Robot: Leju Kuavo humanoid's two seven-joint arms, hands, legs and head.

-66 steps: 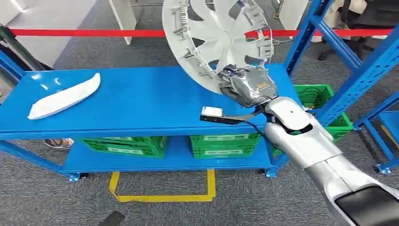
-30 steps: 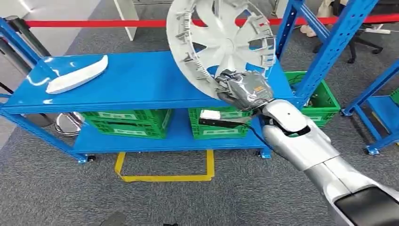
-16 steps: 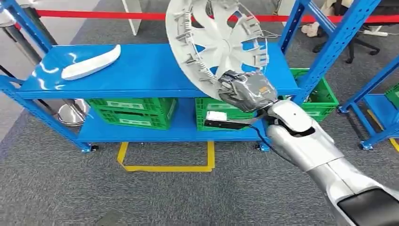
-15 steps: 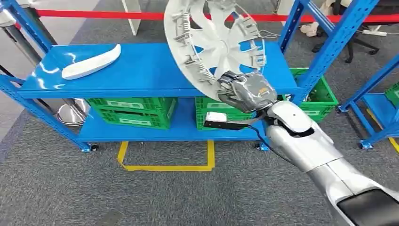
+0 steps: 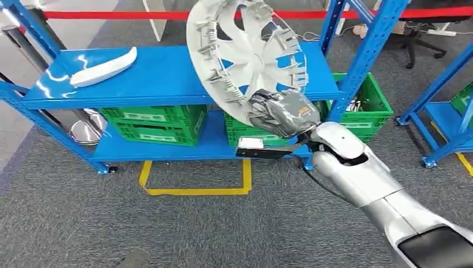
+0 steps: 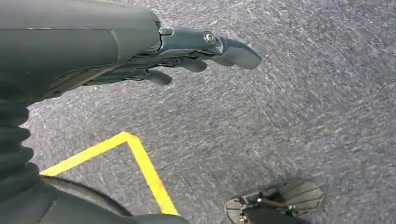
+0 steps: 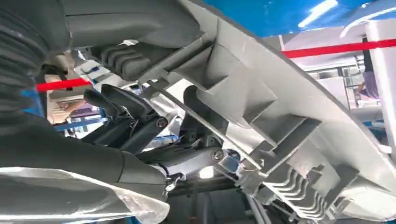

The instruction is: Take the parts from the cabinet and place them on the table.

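A blue metal tabletop [image 5: 167, 78] with a lower shelf spans the scene from nine to one o'clock. Green plastic crates [image 5: 156, 123] sit on the lower shelf beneath it. A large silver-grey plastic wheel cover [image 5: 245, 56], round with spokes and a clipped inner rim, is held tilted in the air at twelve o'clock, over the tabletop's right part. The right robot hand [image 5: 279, 111], wrapped in a clear film, grips the cover's lower edge near the centre of the head view. A long white curved plastic trim piece [image 5: 103, 67] lies on the tabletop at ten o'clock. The left robot hand [image 6: 196, 51] hangs over grey carpet, holding nothing, fingers loosely extended.
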